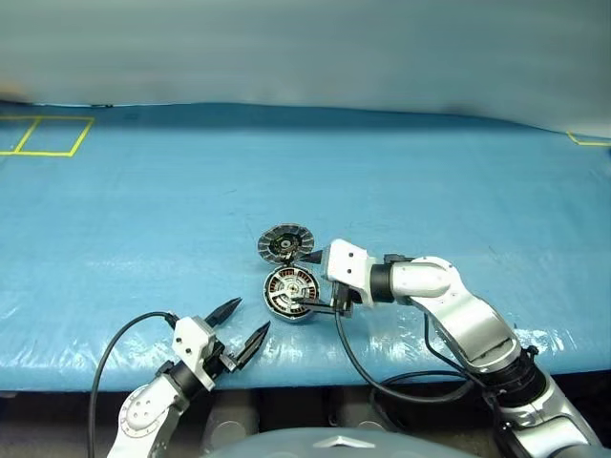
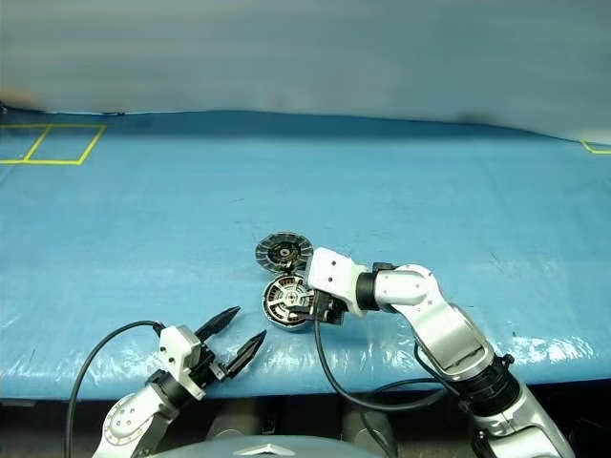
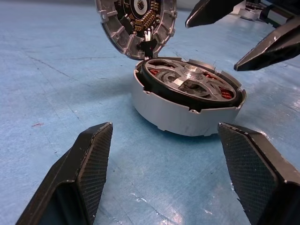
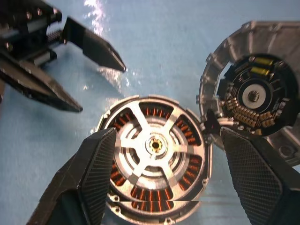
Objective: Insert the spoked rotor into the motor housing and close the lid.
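My four views: a head pair and two wrist cams.
The head pair looks forward and down over the blue table [image 1: 143, 191]; each wrist camera sits close; all share the motor housing [image 3: 187, 105] and its open lid [image 4: 253, 98].

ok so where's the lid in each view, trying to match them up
left eye view: the lid stands open just behind the motor housing, centre of the picture.
right eye view: same place, lid behind the housing.
left wrist view: top centre, inner face showing.
right wrist view: right side.
Shared landmark: the spoked rotor seated in the housing.
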Robot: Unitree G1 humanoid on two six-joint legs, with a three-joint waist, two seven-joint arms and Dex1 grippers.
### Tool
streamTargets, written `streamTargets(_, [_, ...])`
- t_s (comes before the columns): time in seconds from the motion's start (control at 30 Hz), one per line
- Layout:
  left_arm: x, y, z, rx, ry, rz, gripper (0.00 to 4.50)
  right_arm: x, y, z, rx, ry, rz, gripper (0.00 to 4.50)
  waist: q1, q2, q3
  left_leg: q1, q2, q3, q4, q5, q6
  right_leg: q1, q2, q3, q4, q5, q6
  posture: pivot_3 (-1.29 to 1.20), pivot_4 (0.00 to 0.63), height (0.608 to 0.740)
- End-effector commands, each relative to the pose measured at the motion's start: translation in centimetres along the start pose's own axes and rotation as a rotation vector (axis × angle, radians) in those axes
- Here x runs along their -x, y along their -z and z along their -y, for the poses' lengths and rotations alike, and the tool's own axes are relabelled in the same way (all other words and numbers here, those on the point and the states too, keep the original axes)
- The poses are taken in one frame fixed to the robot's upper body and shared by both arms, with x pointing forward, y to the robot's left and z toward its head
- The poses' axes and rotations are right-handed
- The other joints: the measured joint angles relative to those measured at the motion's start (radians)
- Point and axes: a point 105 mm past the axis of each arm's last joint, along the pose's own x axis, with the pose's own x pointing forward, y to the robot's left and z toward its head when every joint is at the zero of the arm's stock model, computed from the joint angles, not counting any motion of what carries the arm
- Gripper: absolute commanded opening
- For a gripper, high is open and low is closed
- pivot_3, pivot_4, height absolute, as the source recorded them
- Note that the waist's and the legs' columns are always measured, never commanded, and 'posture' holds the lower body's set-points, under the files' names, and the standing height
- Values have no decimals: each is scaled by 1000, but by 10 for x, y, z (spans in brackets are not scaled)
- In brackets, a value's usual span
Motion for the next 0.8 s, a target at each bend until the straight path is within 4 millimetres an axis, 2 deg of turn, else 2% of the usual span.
streamTargets(0.03, [-3,-11,4,-26,24,40,3831,3,-12,-3,-161,-21,131,2851,0,0,0,0,0,0,0,0,0,0,0,0,0,0,0,0,150,740])
streamTargets(0.1, [-4,-11,5,-27,31,41,3831,1,-10,-6,-244,-43,160,2177,0,0,0,0,1,0,0,0,0,0,0,0,0,0,0,0,150,740])
streamTargets(0.27, [-8,-13,2,-32,36,48,3831,-13,-5,0,-299,-3,150,447,-1,0,0,0,4,1,1,0,0,0,0,0,0,0,0,0,150,740])
streamTargets(0.33, [-9,-13,2,-34,41,49,3831,-18,-2,2,-300,10,134,18,-1,1,0,0,4,1,1,0,0,0,1,0,0,0,0,0,150,740])
streamTargets(0.47, [-9,-11,3,-42,49,40,3831,-28,10,2,-278,5,74,18,-2,1,0,0,4,1,0,0,0,0,1,0,0,0,0,0,150,740])
streamTargets(0.53, [-9,-11,3,-45,44,43,3831,-32,22,0,-257,-3,14,18,-1,1,0,0,3,1,0,0,0,0,1,1,0,0,0,0,150,740])
streamTargets(0.7, [-6,-9,1,-62,27,32,3831,-35,73,-8,-179,-17,-202,18,-1,2,-2,2,-1,2,0,-1,1,2,1,1,0,0,0,0,150,740])
streamTargets(0.8, [-5,-8,1,-61,23,30,3831,-33,80,-5,-206,11,-207,18,-1,4,-10,4,-1,2,1,-1,0,4,1,1,0,0,0,0,150,740])
